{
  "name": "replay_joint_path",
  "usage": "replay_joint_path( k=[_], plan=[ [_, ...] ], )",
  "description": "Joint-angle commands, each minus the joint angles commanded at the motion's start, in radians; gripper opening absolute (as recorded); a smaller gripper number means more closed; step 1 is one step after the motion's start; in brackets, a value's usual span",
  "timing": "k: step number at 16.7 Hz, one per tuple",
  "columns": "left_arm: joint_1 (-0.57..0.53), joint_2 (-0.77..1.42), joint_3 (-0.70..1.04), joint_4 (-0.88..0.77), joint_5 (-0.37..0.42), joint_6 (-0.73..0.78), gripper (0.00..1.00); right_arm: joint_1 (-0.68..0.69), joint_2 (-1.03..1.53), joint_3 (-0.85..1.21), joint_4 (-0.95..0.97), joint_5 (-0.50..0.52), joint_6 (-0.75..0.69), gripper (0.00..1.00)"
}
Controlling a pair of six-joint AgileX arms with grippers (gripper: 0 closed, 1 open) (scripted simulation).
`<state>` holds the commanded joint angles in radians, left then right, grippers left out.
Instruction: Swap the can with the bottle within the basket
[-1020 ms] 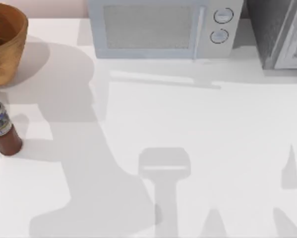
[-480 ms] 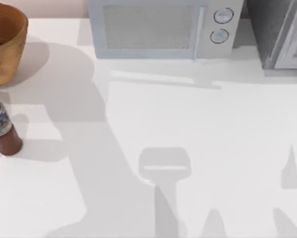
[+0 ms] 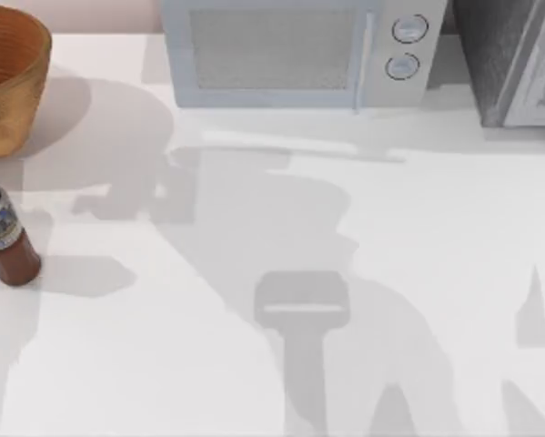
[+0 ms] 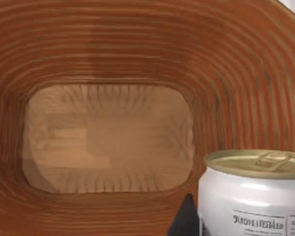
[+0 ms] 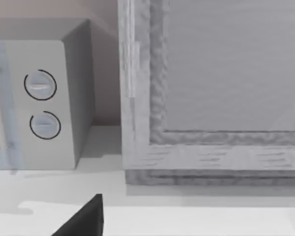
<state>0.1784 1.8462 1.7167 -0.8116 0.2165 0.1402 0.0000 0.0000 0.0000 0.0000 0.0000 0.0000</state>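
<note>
- Left wrist view, nearest: small white cylindrical can with a dull gold-green pull-tab top and dark lettering low on its wall, upright, close to the camera. A dark part of the left pincer shows just beside its base. The can is pinched in the pincer.
- Behind the can: orange-brown ribbed inside of the large round woven basket, its paler flat floor bare.
- Top view, near left edge of the white surface: small reddish-brown bottle with blue-and-white label and white cap, standing outside the basket, in front of it and apart from it.
- Top view, far left corner: the basket, golden-brown outside, cut by the picture's edge.
- Far back, centre: pale grey microwave oven with two round knobs at its right; a grey textured cabinet stands at the far right.
- Right wrist view: dark tip of the right pincer low over the surface, facing the microwave oven and cabinet; state cannot tell.
</note>
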Motion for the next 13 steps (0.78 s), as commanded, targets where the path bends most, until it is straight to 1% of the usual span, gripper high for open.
replay_joint_path(
  k=[9,13],
  plan=[
    [-0.104,-1.054,-0.956,0.453,-0.117,-0.066,0.0,0.0,0.0,0.0,0.0,0.0,0.0,1.0],
    [-0.143,-1.456,-1.336,0.634,-0.165,-0.097,0.0,0.0,0.0,0.0,0.0,0.0,0.0,1.0]
  ],
)
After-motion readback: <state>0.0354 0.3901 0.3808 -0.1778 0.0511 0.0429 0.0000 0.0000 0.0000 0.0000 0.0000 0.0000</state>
